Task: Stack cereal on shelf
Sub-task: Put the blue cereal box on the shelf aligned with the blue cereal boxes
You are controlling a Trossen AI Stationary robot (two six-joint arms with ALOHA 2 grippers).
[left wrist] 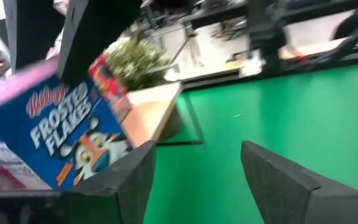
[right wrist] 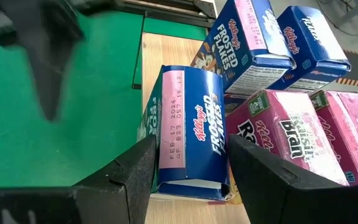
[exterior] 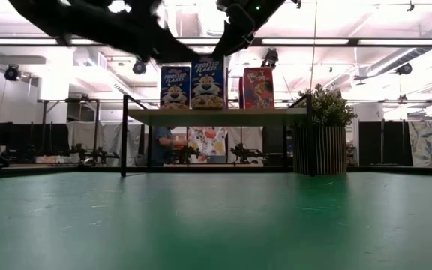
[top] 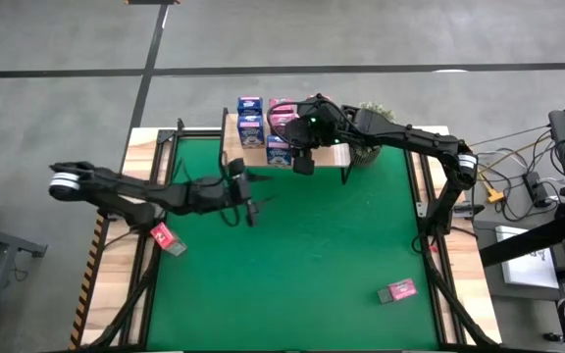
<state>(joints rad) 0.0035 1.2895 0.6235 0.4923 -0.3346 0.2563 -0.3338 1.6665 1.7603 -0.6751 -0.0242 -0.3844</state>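
Note:
The shelf (top: 332, 157) is a light wooden board on black legs at the table's far edge, also seen in the low view (exterior: 216, 116). Several cereal boxes stand on it, blue ones (top: 250, 116) and pink ones (top: 282, 113). My right gripper (right wrist: 191, 180) is over the shelf's near side, shut on a blue Frosted Flakes box (right wrist: 191, 134) (top: 278, 149). My left gripper (top: 248, 201) hovers open over the green mat left of centre, holding nothing. Two pink boxes lie flat on the table, one at the left (top: 165, 237) and one near the right (top: 397, 291). My right gripper holds the blue box by its upper end (right wrist: 194, 177), pinched between the two fingers across its width. The fingers come slanting down from the near right side. The box stands upright with its bottom on the shelf board, close beside a pink box (right wrist: 278, 134).
A potted plant (top: 366, 147) (exterior: 325, 135) stands at the shelf's right end. The green mat (top: 312, 255) has open room in the middle and near side. Cables and equipment lie off the table's right edge (top: 518, 186).

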